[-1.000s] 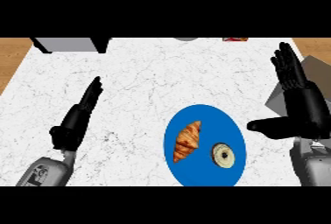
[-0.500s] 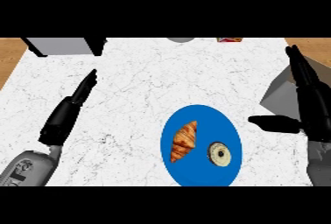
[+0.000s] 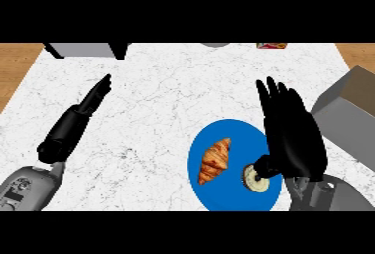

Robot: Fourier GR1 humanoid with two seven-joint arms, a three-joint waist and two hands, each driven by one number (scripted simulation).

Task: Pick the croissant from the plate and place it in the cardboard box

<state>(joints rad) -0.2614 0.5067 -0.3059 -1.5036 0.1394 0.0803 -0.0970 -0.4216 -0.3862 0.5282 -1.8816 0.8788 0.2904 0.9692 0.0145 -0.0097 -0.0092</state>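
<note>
- The black right hand (image 3: 291, 135) has come leftward since half a second ago. It was out beyond the right rim of the round blue plate (image 3: 233, 130); now it hangs over the plate's right part.
- Its fingers (image 3: 273, 99) are straight and released, holding nothing, and point toward the plate's far side. The thumb lies across the far edge of a pale ring-shaped pastry (image 3: 254, 182) on the plate's near-right part.
- I judge this to be the approach to the grasp: the hand is beside its target but not yet on it.
- The golden-brown crescent croissant (image 3: 215, 159) lies untouched on the plate's left half, just left of the right hand.
- Its long axis runs nearly from the plate's near side to its far side, with the far tip leaning a little right, toward the plate's middle.
- That axis stands at an angle to the line of the fingers, but closing across the narrow width looks feasible.
- The black left hand (image 3: 79, 121) rests well left of the plate on the white marble table (image 3: 183, 89), fingers straight and released.
- The open grey-brown cardboard box (image 3: 348, 106) stands right of the plate, beyond the right hand.
</note>
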